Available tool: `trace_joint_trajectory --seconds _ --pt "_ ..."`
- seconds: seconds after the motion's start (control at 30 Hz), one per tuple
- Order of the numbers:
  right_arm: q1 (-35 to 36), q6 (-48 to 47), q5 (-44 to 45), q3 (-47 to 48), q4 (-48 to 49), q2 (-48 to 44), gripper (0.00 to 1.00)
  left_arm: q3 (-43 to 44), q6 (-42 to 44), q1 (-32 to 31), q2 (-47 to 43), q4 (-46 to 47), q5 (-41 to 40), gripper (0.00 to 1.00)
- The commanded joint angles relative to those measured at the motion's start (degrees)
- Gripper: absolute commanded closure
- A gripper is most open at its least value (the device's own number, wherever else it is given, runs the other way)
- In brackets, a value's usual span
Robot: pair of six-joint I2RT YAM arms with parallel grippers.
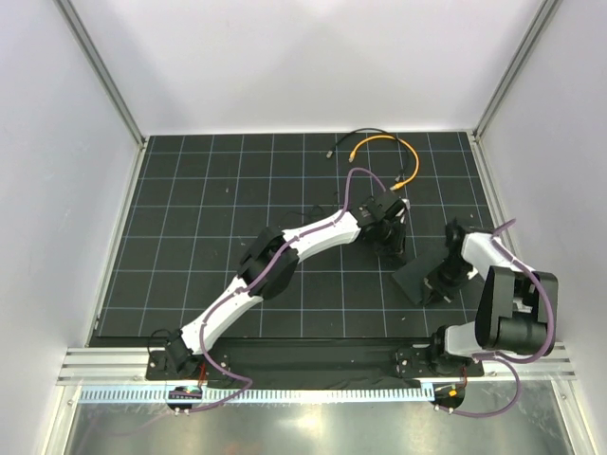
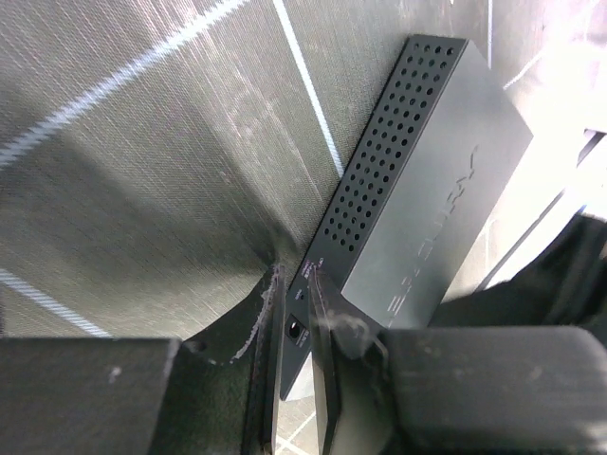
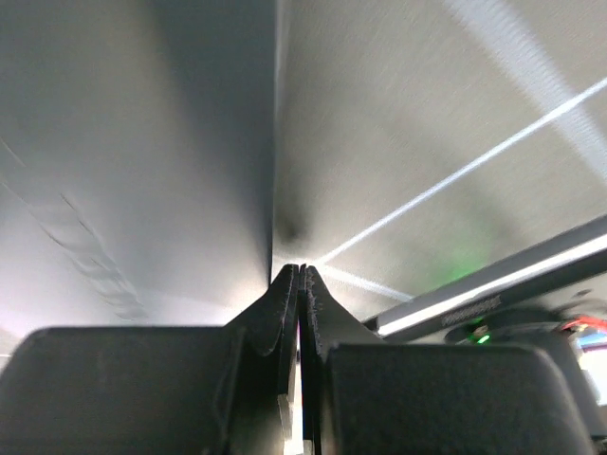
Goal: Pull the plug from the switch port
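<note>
Black switch box (image 1: 417, 278) lay on the table (image 1: 190, 237) at 4 o'clock from centre. Left claw (image 2: 296, 379) pinched nearly closed at the box's end face; right claw (image 3: 300, 284) clenched, pressing the box top.

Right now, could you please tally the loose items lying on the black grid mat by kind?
Cables: 2, one orange cable and one black cable
Network switch: 1
Total: 3
</note>
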Motion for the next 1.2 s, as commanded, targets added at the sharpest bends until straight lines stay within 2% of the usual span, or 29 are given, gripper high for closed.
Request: trace_joint_trajectory --seconds 0.0,0.1,0.3,0.4,0.53,0.6,0.7,0.83,1.03,1.17 --pt "6.94 9.62 -6.64 -0.28 5.49 -0.71 0.94 2.57 0.69 -2.42 0.12 3.0 5.72 0.79" --pt "11.17 11.75 -6.74 0.16 7.35 0.17 0.94 2.39 1.22 -2.51 0.03 1.42 4.94 0.79" --pt "11.35 10.44 -5.86 3.05 5.6 0.61 0.95 3.36 2.89 -2.42 -0.59 -0.6 3.97 0.78" --pt "11.35 9.12 -4.99 3.85 4.63 -2.28 0.95 3.97 5.69 -2.42 -2.34 -3.76 -0.06 0.77" --pt "11.35 5.08 -3.4 4.47 2.61 -3.34 0.95 3.27 11.66 -2.07 -7.35 -6.14 -9.63 0.69" --pt "11.35 3.77 -2.79 3.94 2.25 -4.22 0.95 3.44 12.55 -1.46 -10.07 -6.93 -11.67 0.58" --pt "11.35 3.32 -2.26 1.75 3.65 -6.76 0.98 5.02 13.0 0.21 -11.83 -8.77 -12.56 0.53" --pt "11.35 4.28 -2.61 -0.8 6.11 -8.0 0.99 5.03 12.91 1.36 -14.82 -9.92 -12.03 0.53" --pt "12.23 6.22 -2.44 -1.34 11.64 -6.86 0.99 -1.38 12.73 1.36 -21.31 -9.48 -11.5 0.53" --pt "12.31 7.18 -2.78 0.16 14.46 -2.92 0.99 -5.16 13.35 1.36 -24.31 -10.36 -12.64 0.53"
